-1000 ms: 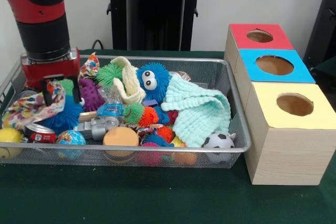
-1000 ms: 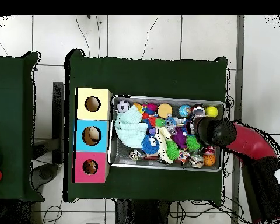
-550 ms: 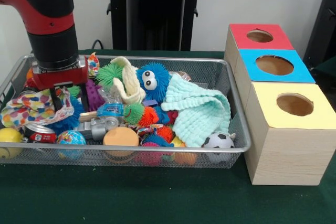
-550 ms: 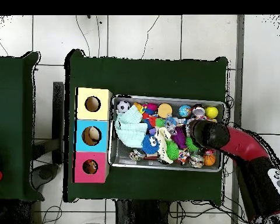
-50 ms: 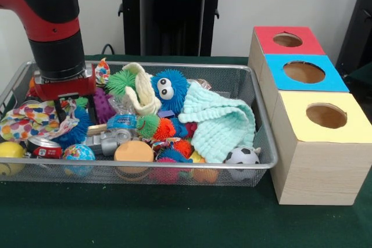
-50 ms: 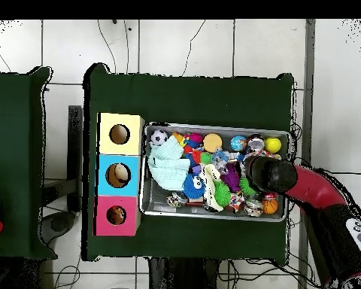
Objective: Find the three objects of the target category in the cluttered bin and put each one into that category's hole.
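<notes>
Silver can (image 5: 43, 148), red label unreadable, beside gripper (image 5: 74, 110).

Front camera: stands low and close at the table's edge, facing across the green table (image 5: 174, 225) at a slight downward angle. The wire bin (image 5: 264, 143) fills the left and centre of its field; the row of three boxes (image 5: 317, 143) sits at 3 o'clock, and the arm (image 5: 55, 33) enters at 11 o'clock.

Overhead camera: mounted high, looking straight down, far enough back to take in the whole table (image 6: 191, 94) and the tiled floor around it. Here the boxes (image 6: 101, 173) lie at 9 o'clock of the bin (image 6: 213, 126) and the arm (image 6: 319, 199) comes in from 4 o'clock.

Shared field: bin, boxes, arm and table surface appear in both views, turned half round between them.
</notes>
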Robot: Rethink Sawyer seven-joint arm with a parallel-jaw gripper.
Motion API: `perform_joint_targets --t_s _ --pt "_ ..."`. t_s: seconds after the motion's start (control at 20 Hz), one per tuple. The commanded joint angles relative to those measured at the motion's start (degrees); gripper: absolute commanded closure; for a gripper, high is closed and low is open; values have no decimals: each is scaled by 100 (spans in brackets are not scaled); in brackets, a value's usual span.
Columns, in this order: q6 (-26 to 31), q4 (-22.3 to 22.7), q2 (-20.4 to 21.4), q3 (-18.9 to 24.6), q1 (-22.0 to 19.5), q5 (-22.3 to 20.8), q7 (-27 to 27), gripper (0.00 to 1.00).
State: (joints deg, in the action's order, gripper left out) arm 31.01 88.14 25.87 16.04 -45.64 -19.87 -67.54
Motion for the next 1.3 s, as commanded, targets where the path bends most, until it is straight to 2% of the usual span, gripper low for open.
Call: perform_joint_targets --t_s 0.05,0.75,0.8,1.25,1.3 --pt "-204 153 -303 33 -80 137 -826 0" --pt "-149 89 -334 126 -104 103 -654 0" --pt "-151 85 -338 139 -111 100 -636 100" --pt "-168 60 -294 33 -31 96 -773 100" --pt "-165 53 -295 44 -34 90 -751 0"
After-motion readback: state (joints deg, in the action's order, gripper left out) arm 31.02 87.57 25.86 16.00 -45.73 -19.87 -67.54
